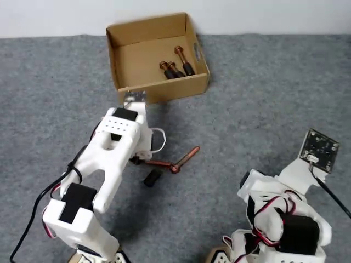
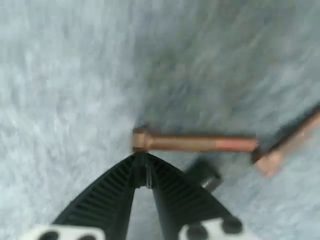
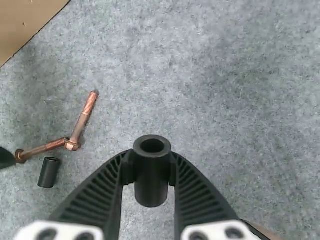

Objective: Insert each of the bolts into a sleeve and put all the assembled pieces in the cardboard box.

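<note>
The right gripper (image 3: 151, 165) clamps a black sleeve (image 3: 151, 190) upright, while the left gripper (image 2: 142, 167), fingers pressed together, hangs just beside the head of a copper bolt (image 2: 195, 143) lying on grey carpet (image 1: 274, 82) by a second bolt (image 3: 83, 119) and a loose sleeve (image 3: 48, 171); assembled pieces (image 1: 175, 67) lie in the cardboard box (image 1: 164, 90)

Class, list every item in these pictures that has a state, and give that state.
cardboard box: open, upright.
assembled pieces: lying inside the box.
held sleeve: empty, gripped.
loose sleeve: on its side, empty.
first bolt: lying flat, bare.
second bolt: lying flat, bare.
left gripper: jaws shut, empty.
right gripper: jaws shut on the held sleeve.
</note>
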You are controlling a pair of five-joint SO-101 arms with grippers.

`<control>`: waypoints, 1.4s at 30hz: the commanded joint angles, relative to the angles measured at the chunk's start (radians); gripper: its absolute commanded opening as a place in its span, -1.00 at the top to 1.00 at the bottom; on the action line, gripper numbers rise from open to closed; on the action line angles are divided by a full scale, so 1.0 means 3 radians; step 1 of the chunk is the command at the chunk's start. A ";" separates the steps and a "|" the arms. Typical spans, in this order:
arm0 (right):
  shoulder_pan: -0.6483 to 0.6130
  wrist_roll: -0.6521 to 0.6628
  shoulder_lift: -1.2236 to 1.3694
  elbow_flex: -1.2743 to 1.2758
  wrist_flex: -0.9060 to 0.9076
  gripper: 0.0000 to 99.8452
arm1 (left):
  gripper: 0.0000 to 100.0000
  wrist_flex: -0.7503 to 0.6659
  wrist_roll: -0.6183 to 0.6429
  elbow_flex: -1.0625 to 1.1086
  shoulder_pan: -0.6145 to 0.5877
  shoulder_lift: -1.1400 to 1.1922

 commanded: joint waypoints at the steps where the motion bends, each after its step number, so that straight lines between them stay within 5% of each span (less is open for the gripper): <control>1: 0.0028 0.0026 0.0023 -0.0010 -0.0054 0.98 | 0.99 -0.0107 0.0133 -0.0381 0.0036 -0.0031; 15: 0.0028 0.0031 0.0043 -0.0010 -0.0054 0.98 | 0.99 0.1197 0.0394 -0.0831 0.0261 0.0061; 23: 0.0028 0.0031 0.0023 -0.0005 -0.0054 0.98 | 0.73 0.0931 0.1340 -0.0852 0.0235 0.0368; 42: 0.0028 0.0031 0.0018 -0.0010 -0.0054 0.98 | 0.64 0.0476 0.1432 -0.0846 -0.0087 0.0936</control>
